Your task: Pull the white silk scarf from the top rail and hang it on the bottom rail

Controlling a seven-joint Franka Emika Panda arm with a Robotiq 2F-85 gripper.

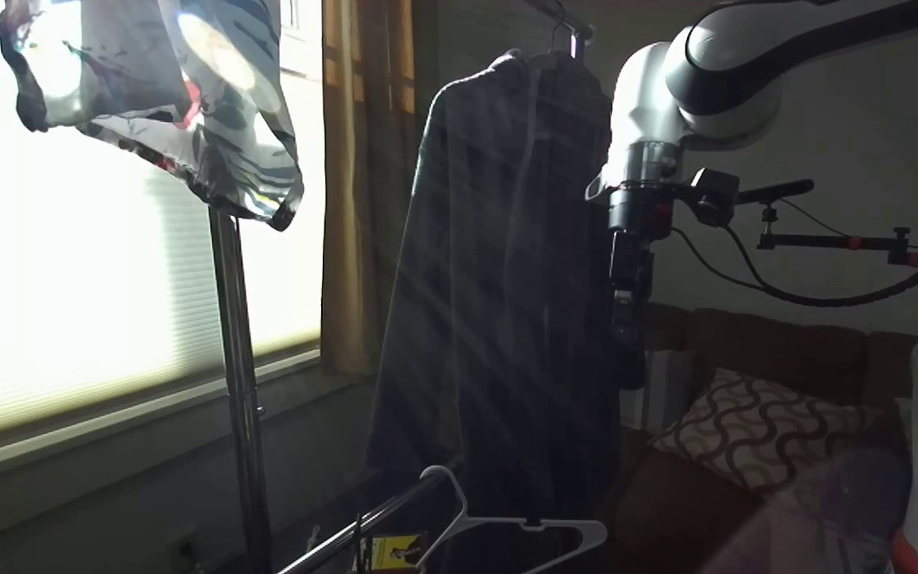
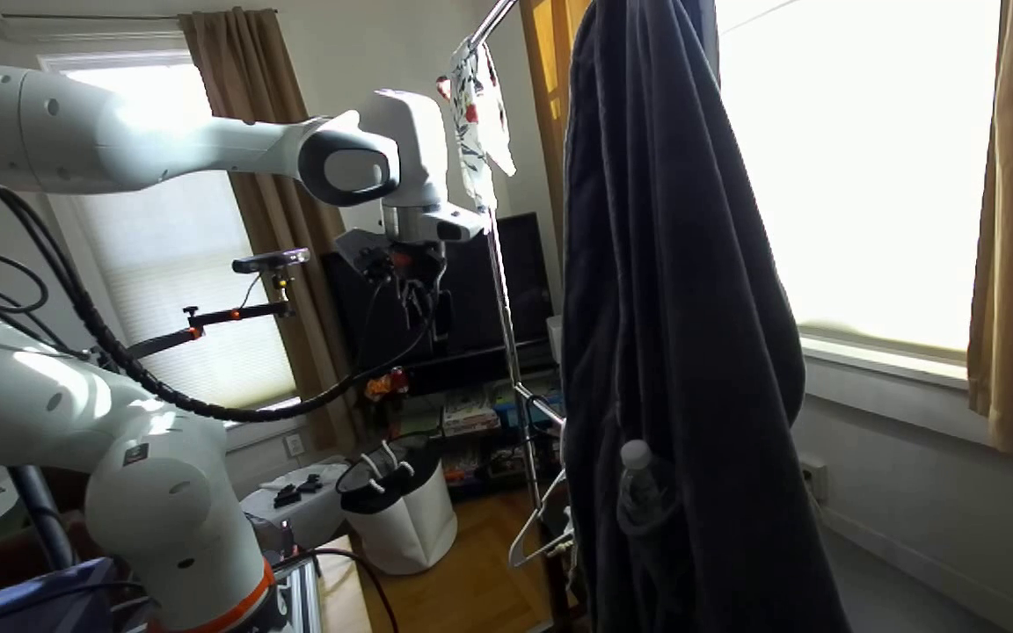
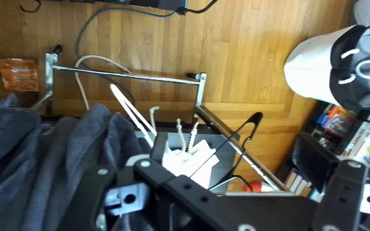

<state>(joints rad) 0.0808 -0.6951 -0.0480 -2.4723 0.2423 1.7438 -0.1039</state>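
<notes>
The white scarf [image 2: 478,123], printed with dark and red marks, hung draped over the top rail [image 2: 491,25] in an exterior view, with the upright post [image 2: 503,299] showing below its loose end. The hand [image 3: 236,149] pointed downward, its fingers [image 3: 315,160] spread well apart; it appeared to be apart from the scarf, though depth was hard to judge. A white hanger [image 1: 503,521] was hooked over the lower rail [image 1: 387,507]. Near it hung a dark garment [image 1: 499,287], a capped bottle [image 2: 641,492] poking from its pocket.
</notes>
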